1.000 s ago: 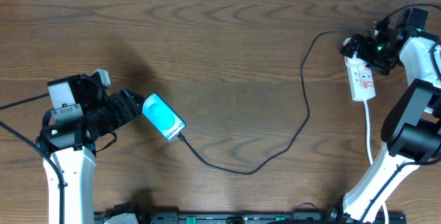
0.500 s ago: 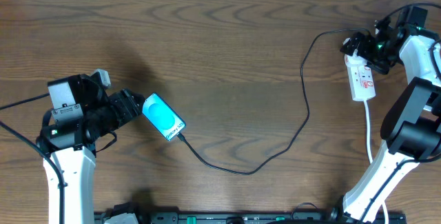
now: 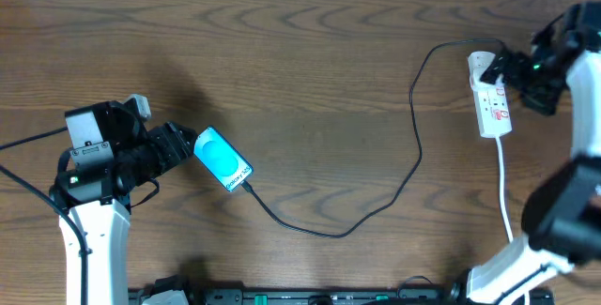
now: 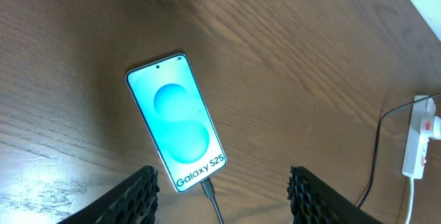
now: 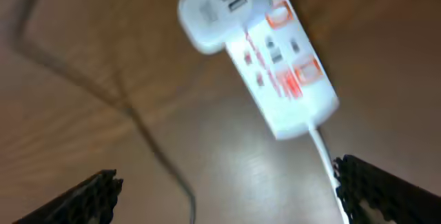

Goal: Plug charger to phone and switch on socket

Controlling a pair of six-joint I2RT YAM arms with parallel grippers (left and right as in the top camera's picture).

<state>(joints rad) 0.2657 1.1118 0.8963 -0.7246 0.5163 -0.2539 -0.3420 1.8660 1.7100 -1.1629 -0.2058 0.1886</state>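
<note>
Both left gripper [image 3: 185, 145] and right gripper [image 5: 227, 172] are gaping empty; the right one is lifting away from the white red-marked power strip [image 3: 495, 117], the thin black cable [image 3: 419, 150] running from the blue-screened rectangular phone [image 4: 176, 120].

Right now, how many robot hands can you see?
2. The left hand is on the left side of the table, beside the phone. The right hand is on the far right, by the white power strip. No others show.

1. Phone [image 3: 223, 160] on table [image 3: 300, 52], left side, one end near left gripper [image 3: 188, 144] fingers.
2. Socket [image 3: 492, 106] far right, near right gripper [image 3: 507, 68].
3. Charger [image 3: 413, 169] runs from phone across middle to socket's far end.
</note>
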